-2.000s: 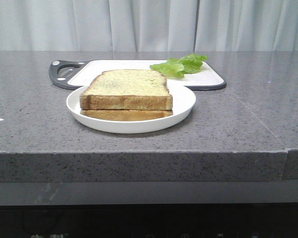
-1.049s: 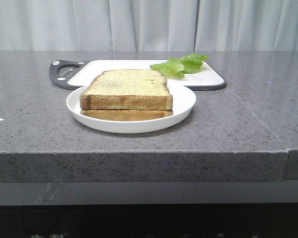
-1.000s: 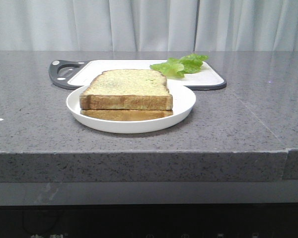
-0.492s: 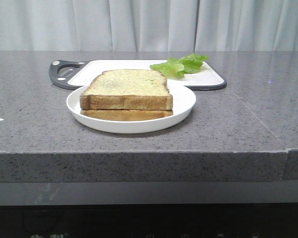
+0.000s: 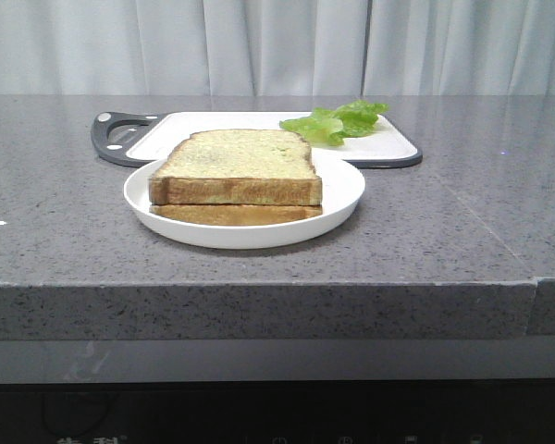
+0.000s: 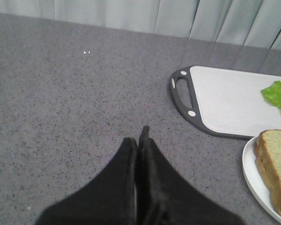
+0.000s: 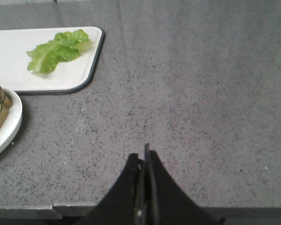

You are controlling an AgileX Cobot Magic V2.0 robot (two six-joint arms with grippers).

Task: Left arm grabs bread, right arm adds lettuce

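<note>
Both grippers, left (image 6: 139,140) and right (image 7: 144,157), hover over bare worktop (image 5: 462,222) with fingers clenched on nothing. The bread (image 5: 236,166), likely soft and crushable, tops a thinner slice (image 5: 233,215) on the white plate (image 5: 338,199); grip its crust edges. The limp lettuce (image 5: 338,122) lies on the cutting board (image 5: 213,125).

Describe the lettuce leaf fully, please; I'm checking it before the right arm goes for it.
The lettuce is a single bright green leaf, thin and ruffled, with crinkled edges and a paler midrib. It lies flat and loose on the white cutting board, near the board's far right corner, touching only the board. It sits behind the plate with the bread, apart from both. No gripper is near it.
</note>
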